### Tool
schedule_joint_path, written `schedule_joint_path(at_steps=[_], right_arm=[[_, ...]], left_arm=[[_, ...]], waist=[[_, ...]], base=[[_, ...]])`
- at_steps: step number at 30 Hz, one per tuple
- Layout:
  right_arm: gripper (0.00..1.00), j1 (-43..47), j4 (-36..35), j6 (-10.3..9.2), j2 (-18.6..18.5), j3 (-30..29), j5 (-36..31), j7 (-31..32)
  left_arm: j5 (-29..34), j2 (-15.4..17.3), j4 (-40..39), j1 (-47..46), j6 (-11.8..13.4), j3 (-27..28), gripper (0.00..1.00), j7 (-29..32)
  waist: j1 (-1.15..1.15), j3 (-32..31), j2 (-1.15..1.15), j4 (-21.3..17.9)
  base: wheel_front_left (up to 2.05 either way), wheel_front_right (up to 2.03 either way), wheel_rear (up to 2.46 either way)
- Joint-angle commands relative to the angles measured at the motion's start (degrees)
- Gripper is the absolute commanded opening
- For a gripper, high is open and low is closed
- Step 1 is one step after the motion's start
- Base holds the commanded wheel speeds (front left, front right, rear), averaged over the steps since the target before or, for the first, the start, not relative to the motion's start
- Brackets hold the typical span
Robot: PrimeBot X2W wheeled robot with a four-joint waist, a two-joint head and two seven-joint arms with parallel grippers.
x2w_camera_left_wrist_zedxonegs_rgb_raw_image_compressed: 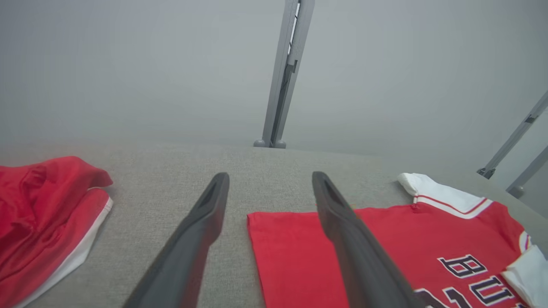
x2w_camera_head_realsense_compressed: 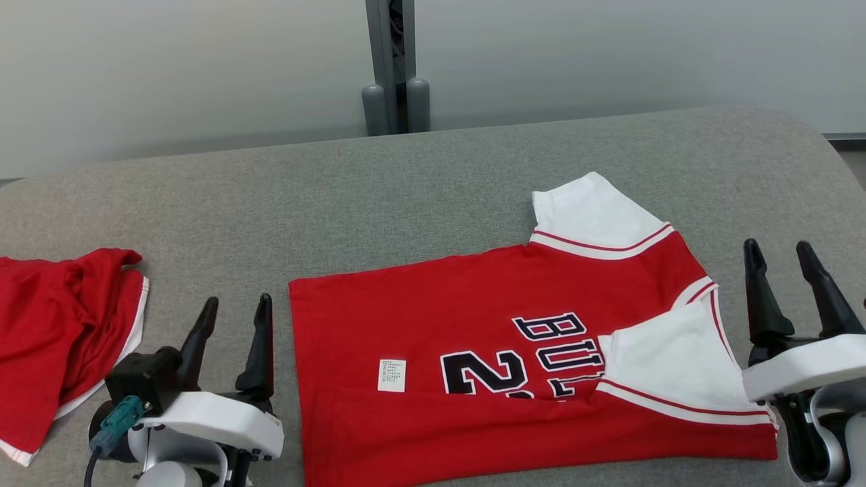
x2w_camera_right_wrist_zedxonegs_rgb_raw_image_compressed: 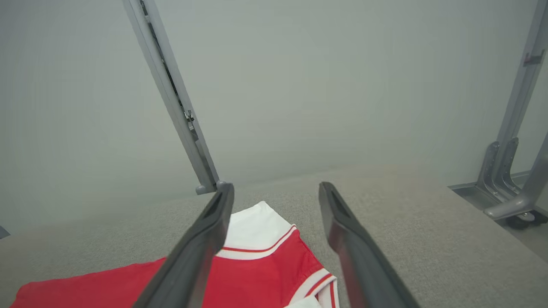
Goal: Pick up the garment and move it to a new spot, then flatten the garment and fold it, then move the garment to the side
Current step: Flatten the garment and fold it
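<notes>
The red garment [x2w_camera_head_realsense_compressed: 487, 318], a jersey with white sleeves, lies spread on the grey table [x2w_camera_head_realsense_compressed: 406, 196], filling the lower centre and lower right of the head view. Its near long edge is folded up over the body, hiding the lower part of the dark lettering and numerals. One white sleeve [x2w_camera_head_realsense_compressed: 595, 216] sticks out toward the upper right, and the other [x2w_camera_head_realsense_compressed: 676, 365] lies folded across the chest at the right. A small white label [x2w_camera_head_realsense_compressed: 392, 375] shows on the red cloth left of the numerals.

The left gripper [x2w_camera_head_realsense_compressed: 238, 299] sits at the lower left, just beside the garment's left edge. Its two dark fingers are spread wide with nothing between them. The right gripper [x2w_camera_head_realsense_compressed: 777, 245] stands at the right edge of the frame, just beside the garment's right end, and is likewise wide apart and empty.

A second red cloth with white trim [x2w_camera_head_realsense_compressed: 61, 331] lies crumpled at the far left, well apart from the jersey. A grey metal post [x2w_camera_head_realsense_compressed: 396, 67] rises behind the table's far edge at top centre
</notes>
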Motion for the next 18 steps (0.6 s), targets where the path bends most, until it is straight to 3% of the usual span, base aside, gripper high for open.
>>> schedule_joint_path(at_steps=[1,7,15,18], right_arm=[[1.00,-0.80,0.20,0.01,-0.79,1.32,0.41,-2.35],[1.00,-1.86,2.95,0.01,-2.53,6.78,-0.76,-11.29],[1.00,-2.21,6.60,0.01,-0.29,8.45,-1.19,-13.93],[1.00,-2.90,7.18,0.01,0.05,9.07,-1.75,-14.16]], left_arm=[[0.12,-0.25,0.83,-0.84,-0.14,0.47,1.00,-1.73],[4.51,-1.27,4.27,-2.13,-0.67,0.19,1.00,-7.26],[9.26,-5.99,4.43,-0.51,-0.85,4.09,1.00,-7.66],[11.29,-7.28,5.52,-0.38,-2.41,5.83,1.00,-7.68]], waist=[[0.00,0.07,0.00,-0.20],[0.00,0.19,0.00,-0.85],[0.00,0.72,0.00,-1.16],[0.00,1.34,0.00,-1.31]], base=[[0.00,0.00,0.00],[0.00,0.00,0.00],[0.00,0.00,0.00],[0.00,0.00,0.00]])
